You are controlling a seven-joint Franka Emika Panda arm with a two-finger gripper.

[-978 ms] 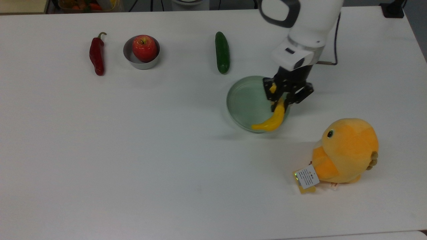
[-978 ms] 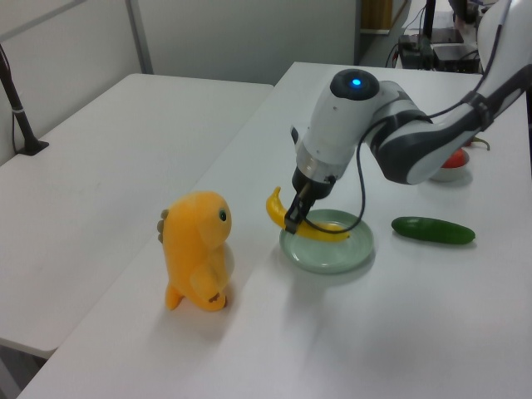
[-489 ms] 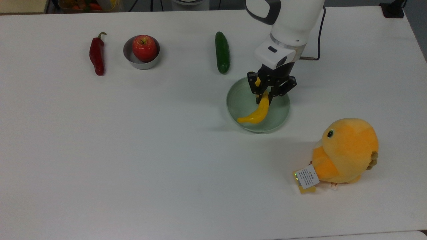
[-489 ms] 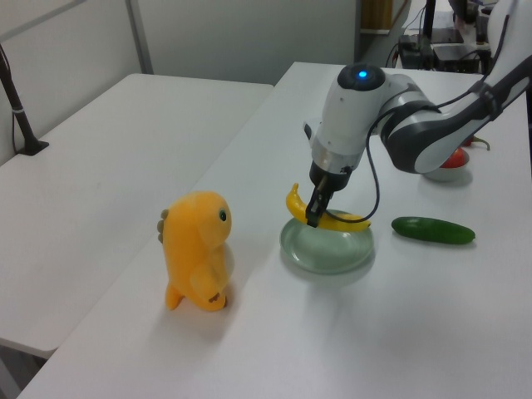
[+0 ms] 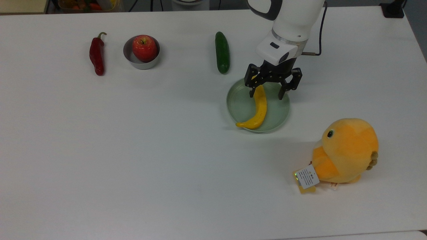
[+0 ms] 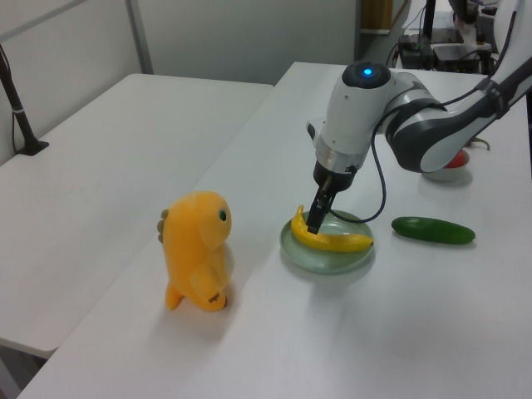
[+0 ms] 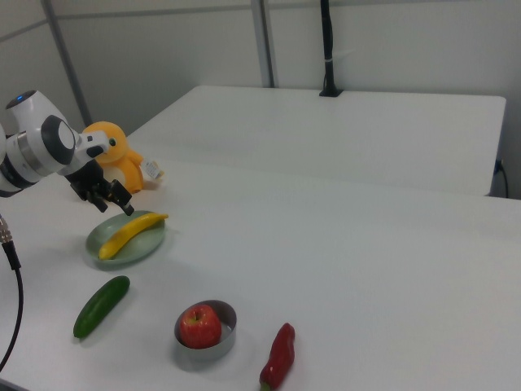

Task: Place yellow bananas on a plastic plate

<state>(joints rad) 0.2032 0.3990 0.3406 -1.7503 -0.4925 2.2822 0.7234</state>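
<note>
A grey metal bowl (image 5: 141,59) holds a red apple (image 5: 144,48). In the top view, a red chili pepper (image 5: 96,55) lies just left of the bowl, a green cucumber (image 5: 222,52) well to its right, and an orange plush chick (image 5: 345,150) far off toward the lower right.

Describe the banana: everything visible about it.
The banana is a single, long, slender, curved fruit, bright yellow and smooth, with tapered ends. It lies flat on the pale green plate, spanning most of its width. In the top view its lower tip reaches the plate's rim at the lower left, and its upper end sits under the end effector, whose fingers are spread to either side of it and not clamped on it.
</note>
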